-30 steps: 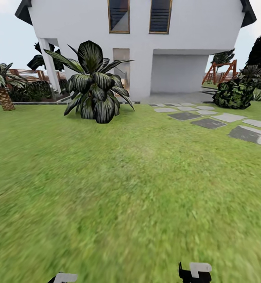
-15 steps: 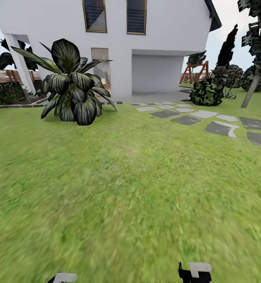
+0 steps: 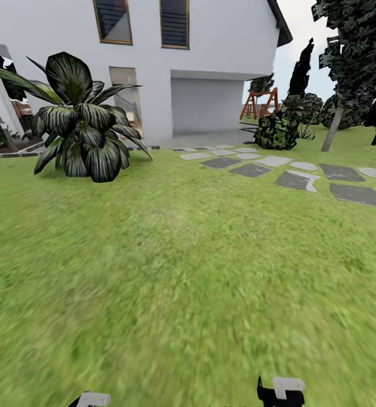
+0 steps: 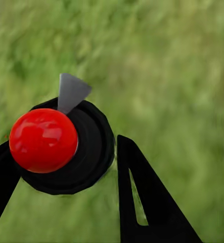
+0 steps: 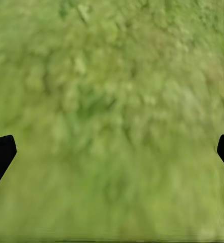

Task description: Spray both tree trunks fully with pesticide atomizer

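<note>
jaws first: my left gripper [image 4: 66, 202] is clamped on the pesticide atomizer [image 4: 66, 147], its black round body wedged between my two dark fingers [image 4: 142, 202], with a red ball top and a small grey tab beside it, all hanging above blurred grass. my right gripper [image 5: 112, 152] is spread wide with nothing in it; just its two dark tips show at the frame's edges over the lawn [image 3: 188, 271]. from my head camera both wrists peek in at the bottom edge. the atomizer looks rigid, smooth and probably light, so i judge the round body the right place to hold, leaving the tab free. beyond me the lawn runs out to a big broad-leafed plant [image 3: 80, 127] on my left and grey stepping stones [image 3: 301, 175] on my right. behind them stands the white house [image 3: 199, 68]. far right, a tree [image 3: 354, 62] with a leaning pale trunk [image 3: 333, 130] rises past a dark shrub [image 3: 277, 131]; that is likely my target.
</note>
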